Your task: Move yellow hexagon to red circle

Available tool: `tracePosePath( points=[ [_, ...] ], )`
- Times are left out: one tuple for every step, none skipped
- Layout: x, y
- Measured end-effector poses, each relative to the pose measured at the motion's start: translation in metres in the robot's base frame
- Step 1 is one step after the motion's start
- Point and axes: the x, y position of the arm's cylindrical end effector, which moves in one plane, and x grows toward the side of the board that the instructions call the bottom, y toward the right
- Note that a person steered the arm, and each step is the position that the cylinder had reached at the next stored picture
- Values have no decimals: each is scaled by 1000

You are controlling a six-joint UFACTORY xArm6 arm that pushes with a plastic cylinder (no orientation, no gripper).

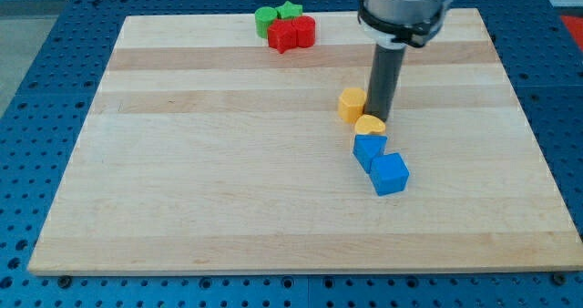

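Observation:
The yellow hexagon (pixel 352 104) lies right of the board's middle. My tip (pixel 378 118) rests just to its right, touching or nearly touching it. A yellow heart-shaped block (pixel 370 125) sits directly below my tip. The red circle (pixel 304 31) stands near the view's top, in a cluster with a red star-like block (pixel 283 37), a green circle (pixel 266 20) and a green star (pixel 290 12). The hexagon is well apart from that cluster, down and to the right of it.
Two blue blocks (pixel 370 149) (pixel 390 173) lie in a diagonal line below the yellow heart, touching each other. The wooden board (pixel 182 180) rests on a blue perforated table. The arm's grey body (pixel 403 7) hangs over the board's top right.

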Motion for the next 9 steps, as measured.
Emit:
tracePosePath(
  points=[
    [-20, -25],
    [-29, -49],
    [-25, -60],
    [-25, -78],
    [-35, -92],
    [-35, -94],
    [-36, -99],
    [-26, -117],
    [-23, -141]
  ],
)
